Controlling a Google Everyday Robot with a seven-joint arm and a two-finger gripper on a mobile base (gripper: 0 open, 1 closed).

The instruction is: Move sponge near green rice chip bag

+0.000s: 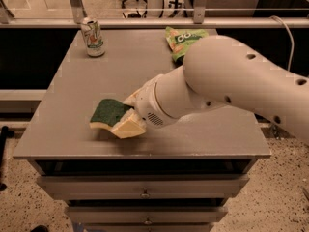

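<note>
Camera view. A grey table (67, 105) with drawers (145, 187) below its front edge carries three items. The sponge (106, 112) lies toward the front of the table, left of centre: a flat pad with a dark green scouring top, a wavy outline and a pale yellow foam layer visible along its near and left edges. It sits slightly tilted, and whether its underside touches the surface cannot be told. The gripper (125, 114) is at the sponge's right end. One pale yellow finger (128, 126) lies against the near side and the other shows at the far side, so the claw is closed narrowly onto the pad and holds it. The white arm (227, 86) enters from the right and crosses the table. The green rice chip bag (179, 38), bright green with white lettering, rests at the far edge, right of centre, well apart from the sponge and partly hidden by the arm. A drink can (92, 37) stands upright at the far left.
</note>
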